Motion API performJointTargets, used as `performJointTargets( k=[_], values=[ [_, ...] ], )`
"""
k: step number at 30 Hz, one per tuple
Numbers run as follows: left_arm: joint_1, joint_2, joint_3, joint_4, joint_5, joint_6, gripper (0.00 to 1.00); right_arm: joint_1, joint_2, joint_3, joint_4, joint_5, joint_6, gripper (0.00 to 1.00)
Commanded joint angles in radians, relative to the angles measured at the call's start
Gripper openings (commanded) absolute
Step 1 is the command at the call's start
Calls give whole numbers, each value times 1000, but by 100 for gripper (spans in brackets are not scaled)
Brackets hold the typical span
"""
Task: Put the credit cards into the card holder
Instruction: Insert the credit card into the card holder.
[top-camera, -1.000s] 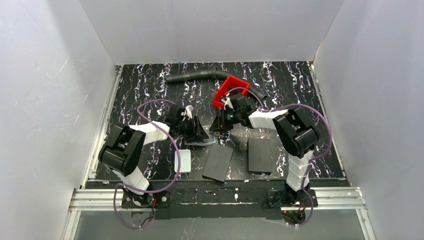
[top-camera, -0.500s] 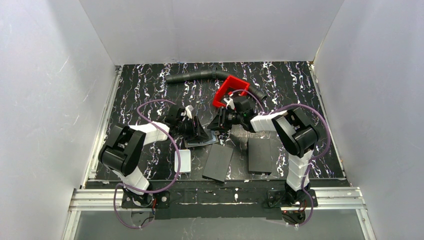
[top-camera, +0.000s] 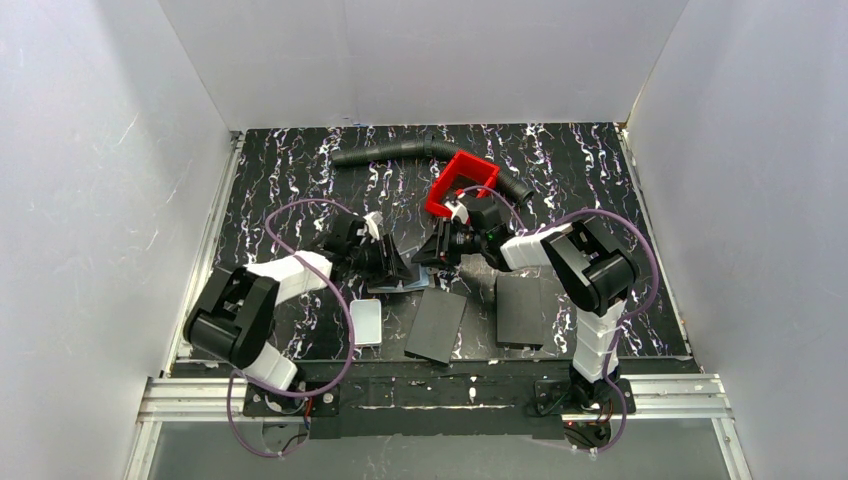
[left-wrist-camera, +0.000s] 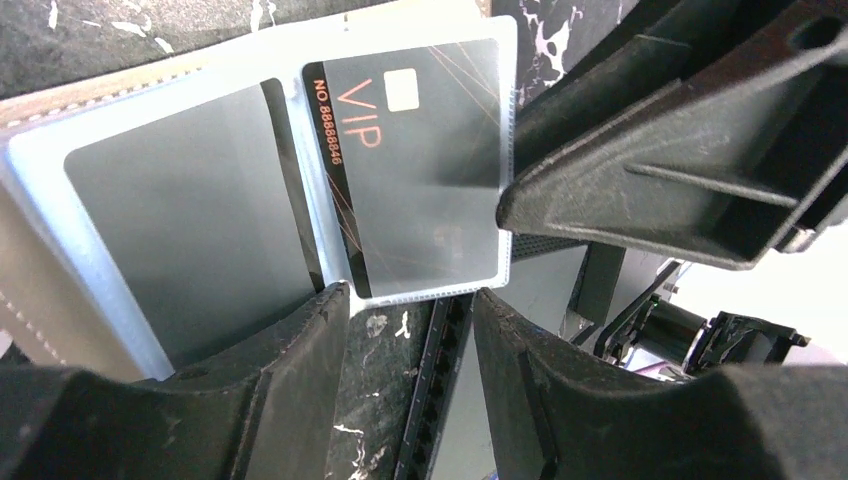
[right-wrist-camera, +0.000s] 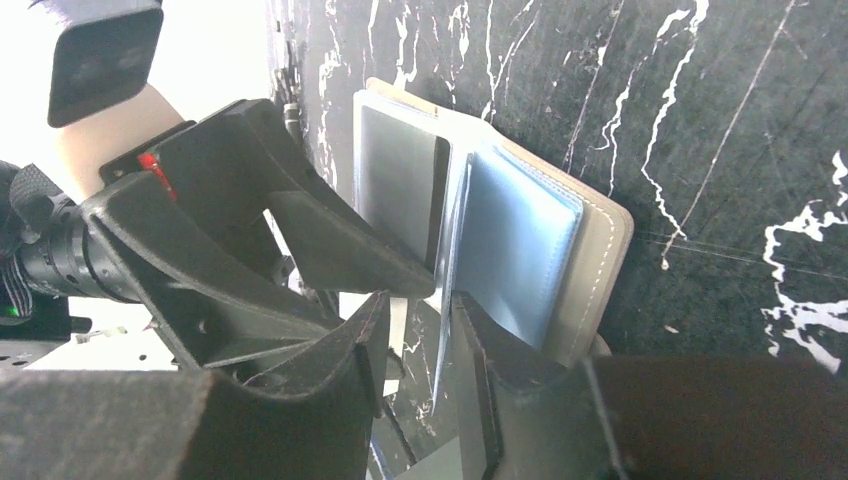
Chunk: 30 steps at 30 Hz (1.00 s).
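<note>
Near the middle of the counter, a little toward its near edge, the card holder (right-wrist-camera: 595, 250) lies open with its clear plastic sleeves (right-wrist-camera: 515, 245) fanned up. The two robot hands meet over it from either side. The left hand (left-wrist-camera: 410, 325) has its fingers spread, and the lower corner of one sleeve hangs in the gap, untouched as far as I can see. That sleeve already holds a dark credit card marked VIP (left-wrist-camera: 420, 170), and a plain grey credit card (left-wrist-camera: 180, 230) fills the sleeve beside it. The right hand (right-wrist-camera: 420, 345) has its fingers slightly apart, with a thin sleeve leaf standing between them but not pinched. The risk here, I think, is crowding: the hands are almost touching, so either could knock the other or catch the wrong leaf. Closing on the loaded sleeve and pulling could slide the VIP card back out, crease the soft plastic, or drag the light holder across the counter, since nothing seems to pin it down
</note>
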Motion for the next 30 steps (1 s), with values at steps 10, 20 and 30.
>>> performJointTargets(
  k=[10,20,30],
  values=[
    [0,-250,-45,-69,-37,22,49,25,-33,19,84,-23,43,37],
    [115,-406,-79,-192,-80,-68,47,67,-38,59,28,3,9,34],
    [191,-274,-59,-143,7,-136,45,141,-8,157,-127,72,-85,39]
  ],
)
